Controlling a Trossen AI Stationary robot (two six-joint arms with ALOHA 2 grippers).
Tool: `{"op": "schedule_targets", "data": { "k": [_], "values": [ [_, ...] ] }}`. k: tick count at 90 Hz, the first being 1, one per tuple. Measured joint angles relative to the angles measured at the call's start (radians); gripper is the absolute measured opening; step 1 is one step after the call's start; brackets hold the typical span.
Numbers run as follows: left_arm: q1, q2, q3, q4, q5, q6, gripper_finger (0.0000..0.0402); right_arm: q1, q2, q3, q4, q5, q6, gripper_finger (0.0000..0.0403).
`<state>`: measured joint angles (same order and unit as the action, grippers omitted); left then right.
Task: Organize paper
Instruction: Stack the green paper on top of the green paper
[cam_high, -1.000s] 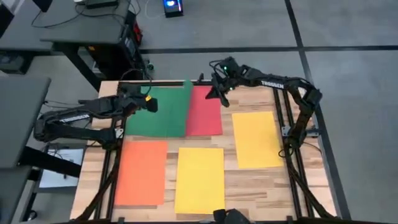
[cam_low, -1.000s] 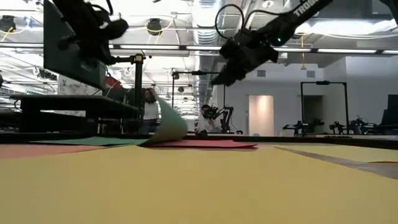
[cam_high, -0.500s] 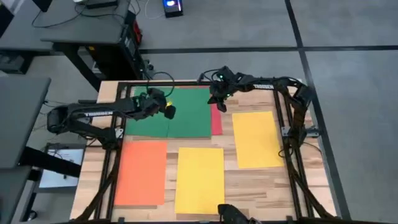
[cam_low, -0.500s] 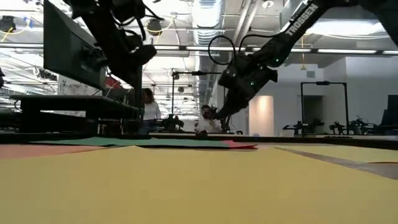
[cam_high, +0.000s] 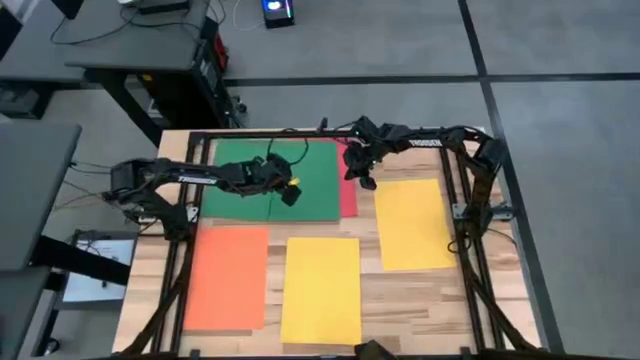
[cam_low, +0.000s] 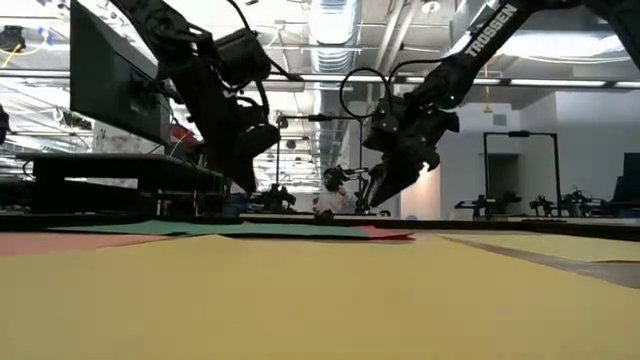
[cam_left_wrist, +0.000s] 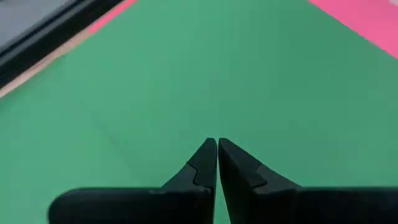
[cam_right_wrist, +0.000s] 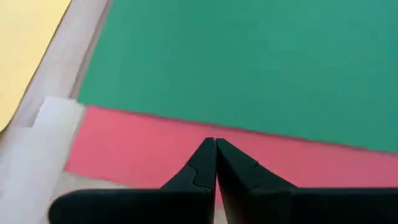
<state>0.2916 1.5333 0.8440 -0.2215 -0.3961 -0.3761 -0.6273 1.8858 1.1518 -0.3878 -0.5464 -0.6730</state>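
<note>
I've got the green sheet (cam_high: 272, 180) lying flat at the far left of the table (cam_high: 430, 290), nearly covering the pink-red sheet (cam_high: 348, 194). Only a narrow pink-red strip shows along green's right edge, running from the far side toward the near side. The green sheet looks wider than it is deep from above, so its long axis runs left to right.

Three more sheets sit apart on the wood, each with its long axis running near to far: the orange sheet (cam_high: 227, 277) at near left, a yellow sheet (cam_high: 322, 289) in the near middle, and another yellow sheet (cam_high: 413, 223) to the right.

My left gripper (cam_high: 287, 190) hovers over the green sheet near its right side. Its wrist camera shows the fingers (cam_left_wrist: 205, 163) pressed together with nothing between them.

My right gripper (cam_high: 362, 176) is just above the pink-red strip, next to the farther yellow sheet. Its fingers (cam_right_wrist: 204, 163) are clenched tip to tip, empty too. From table height both grippers hang above the paper, clear of it.
</note>
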Motion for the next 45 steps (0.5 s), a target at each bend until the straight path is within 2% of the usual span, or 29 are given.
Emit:
{"op": "schedule_targets", "data": {
  "k": [9,14,26,35,45],
  "values": [
    [0.001,0.005,0.000,0.043,0.000,0.035,0.0000,0.013,0.000,-0.026,0.059,-0.002,0.108,0.0000],
    [0.005,0.006,0.000,0.056,0.000,0.058,0.0000,0.006,0.000,-0.033,0.090,-0.037,0.197,0.0000],
    [0.015,0.006,0.000,0.064,0.000,0.085,0.0000,-0.068,0.000,-0.076,0.199,-0.267,0.367,0.0000],
    [0.018,0.006,0.000,0.065,0.000,0.103,0.0000,-0.119,-0.002,-0.141,0.387,-0.408,0.543,0.0000],
    [0.018,0.007,0.000,0.067,-0.001,0.112,0.0000,-0.122,-0.031,-0.235,0.660,-0.419,0.729,0.0000]
  ]
}}
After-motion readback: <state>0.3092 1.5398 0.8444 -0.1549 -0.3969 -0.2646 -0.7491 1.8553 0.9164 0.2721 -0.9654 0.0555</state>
